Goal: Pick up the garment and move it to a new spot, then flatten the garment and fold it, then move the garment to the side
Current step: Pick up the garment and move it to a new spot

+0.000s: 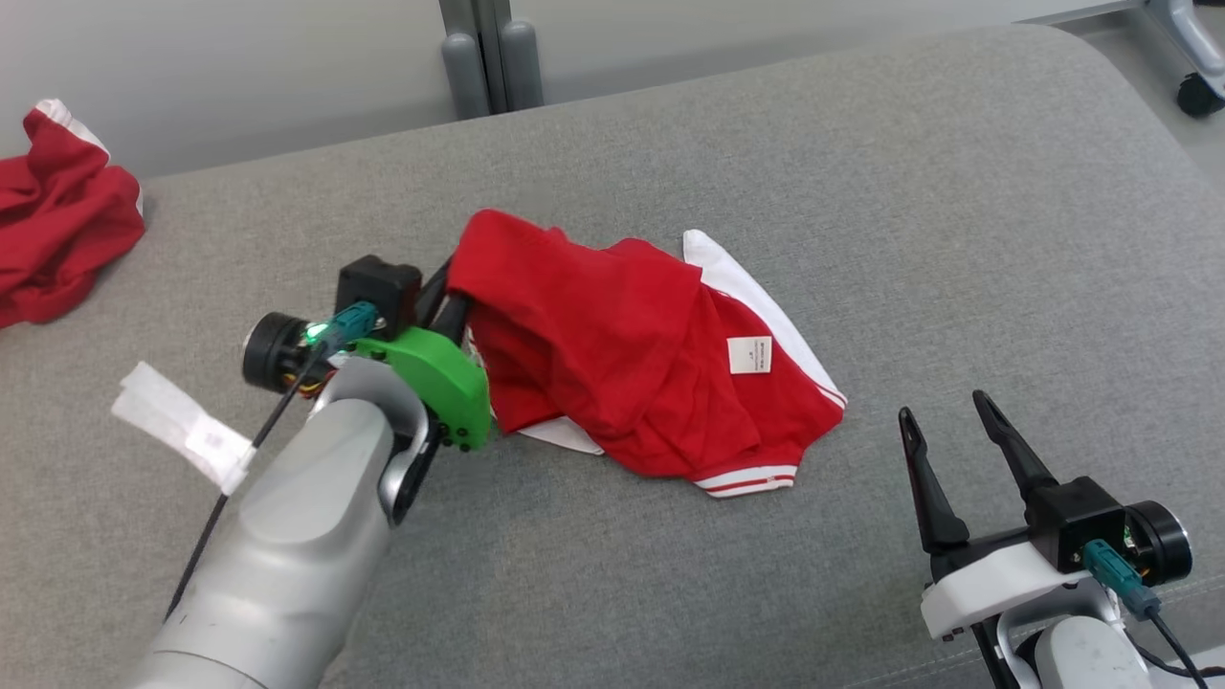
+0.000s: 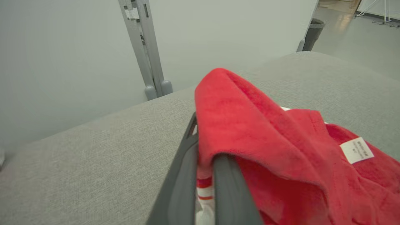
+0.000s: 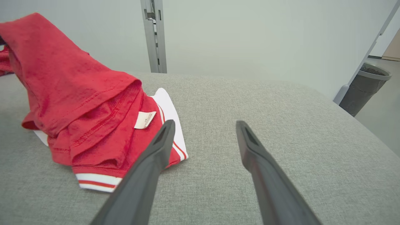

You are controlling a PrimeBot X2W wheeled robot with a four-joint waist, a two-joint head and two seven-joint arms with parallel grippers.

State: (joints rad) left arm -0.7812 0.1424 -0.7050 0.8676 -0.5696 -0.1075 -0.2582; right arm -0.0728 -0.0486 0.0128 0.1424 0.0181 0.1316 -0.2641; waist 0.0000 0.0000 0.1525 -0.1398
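Nearest, at the lower right, the right claw (image 1: 943,407) stands open, its two dark fingers spread wide with nothing between them, above the near part of the grey cushion (image 1: 957,239). In the right wrist view its fingers (image 3: 150,165) point across bare grey fabric, the left one overlapping the garment's striped hem.

At the lower left the pale left forearm reaches in, a white tag (image 1: 182,426) hanging off its cable. The left claw (image 1: 450,301) is clamped shut on an edge of the red garment (image 1: 612,354). That pinched corner is lifted off the cushion and draped over the fingers (image 2: 182,168).

The garment sits around the middle of the cushion, crumpled and partly doubled over itself. Its lower part rests on the fabric, with a red-and-white striped hem (image 1: 746,478) on the near side. A white panel (image 1: 756,297) juts out at its far right, and a small white label (image 1: 748,354) faces up.

To the right of the garment the cushion is bare as far as its rounded edge and corner. A bare strip also lies in front of the hem.

Further off, at the far left edge, lies a second red cloth (image 1: 53,220), bunched, well apart from the garment. Beyond the cushion's far edge stands a grey post (image 1: 488,57) against a pale wall. A dark bin (image 3: 364,84) stands on the floor past the right corner.
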